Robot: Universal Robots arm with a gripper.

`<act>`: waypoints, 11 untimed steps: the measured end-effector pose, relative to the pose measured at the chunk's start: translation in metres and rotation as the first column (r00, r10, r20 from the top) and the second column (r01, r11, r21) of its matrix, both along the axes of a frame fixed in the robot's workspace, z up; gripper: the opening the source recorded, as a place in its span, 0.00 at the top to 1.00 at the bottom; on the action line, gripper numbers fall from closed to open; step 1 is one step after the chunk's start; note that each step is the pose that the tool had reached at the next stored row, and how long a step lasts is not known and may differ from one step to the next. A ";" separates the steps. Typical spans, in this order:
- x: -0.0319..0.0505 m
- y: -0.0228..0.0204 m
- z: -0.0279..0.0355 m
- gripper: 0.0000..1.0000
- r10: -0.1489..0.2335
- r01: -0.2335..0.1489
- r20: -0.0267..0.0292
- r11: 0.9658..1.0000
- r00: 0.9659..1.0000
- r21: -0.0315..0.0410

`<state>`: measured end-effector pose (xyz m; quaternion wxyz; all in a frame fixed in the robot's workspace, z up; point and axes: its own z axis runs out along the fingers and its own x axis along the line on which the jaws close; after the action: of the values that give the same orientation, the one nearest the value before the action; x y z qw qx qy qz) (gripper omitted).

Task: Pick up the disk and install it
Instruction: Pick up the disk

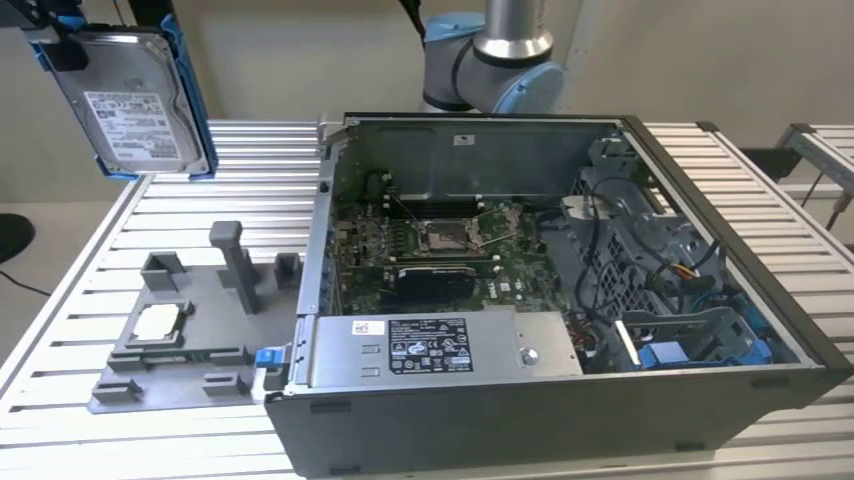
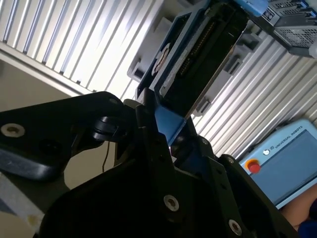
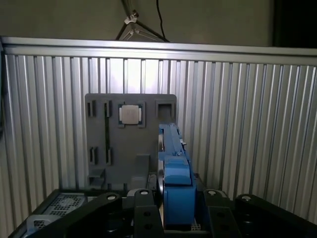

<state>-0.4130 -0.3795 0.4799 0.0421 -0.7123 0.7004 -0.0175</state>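
— Where is the disk (image 1: 140, 110)?
— Upper left of the exterior view, raised over the table (image 1: 200, 200), apart from the grey tray (image 1: 187, 375) and the open computer case (image 1: 534, 420).
— The jaws?
— Pinching its blue frame (image 3: 176, 181), in the first wrist view.

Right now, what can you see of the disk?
The disk is a flat silver-grey metal rectangle with a white printed label and a blue plastic frame on its edges. It hangs nearly upright in the air at the exterior view's left, above the slatted table, apart from the open computer case. The gripper clamps its frame.
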 end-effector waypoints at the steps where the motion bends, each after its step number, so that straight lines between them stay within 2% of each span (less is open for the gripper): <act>1: 0.0000 0.0000 0.0047 1.00 0.000 0.000 0.000 1.000 1.000 0.000; 4: 0.0001 0.0000 0.0167 1.00 0.000 0.000 0.000 1.000 1.000 0.000; 7: 0.0001 0.0000 0.0252 1.00 0.000 0.000 0.000 1.000 1.000 0.002; 11: 0.0001 0.0000 0.0260 1.00 0.000 0.000 0.000 1.000 1.000 0.003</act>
<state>-0.4129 -0.3795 0.5059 0.0433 -0.7123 0.7004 -0.0163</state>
